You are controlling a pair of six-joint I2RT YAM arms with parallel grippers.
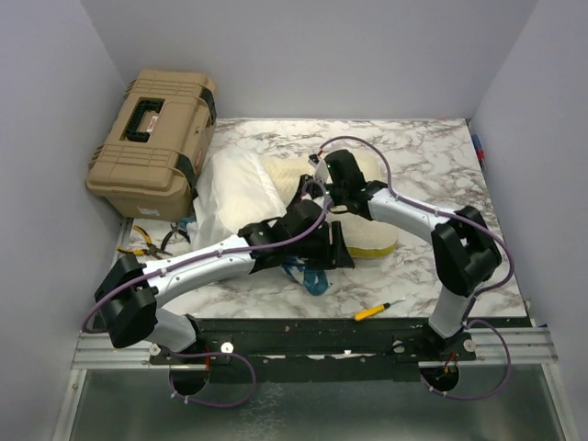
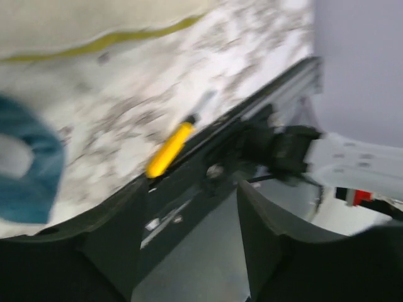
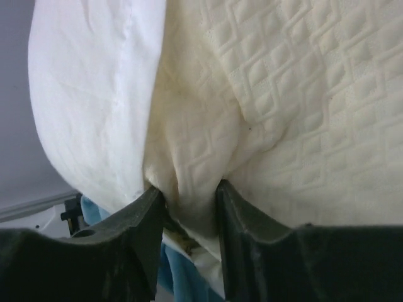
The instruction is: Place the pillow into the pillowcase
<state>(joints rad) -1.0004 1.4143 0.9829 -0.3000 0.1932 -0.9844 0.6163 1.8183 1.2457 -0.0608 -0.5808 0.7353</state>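
Your right gripper point(image 3: 189, 217) is clenched on a fold of the quilted cream-yellow pillow point(image 3: 302, 94).
Your left gripper point(image 2: 189, 251) is released and empty. The pillow lies mid-table, touching the white-lined blue fabric pillowcase point(image 1: 234, 188).

pillow point(image 3: 283, 126): quilted matt cloth | pillowcase point(image 3: 88, 94): smooth cloth | table point(image 1: 413, 156): smooth marble-look

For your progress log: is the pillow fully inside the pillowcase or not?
Not fully in. Much of the quilted pillow lies bare; the white inside of the pillowcase overlaps only one end of it.
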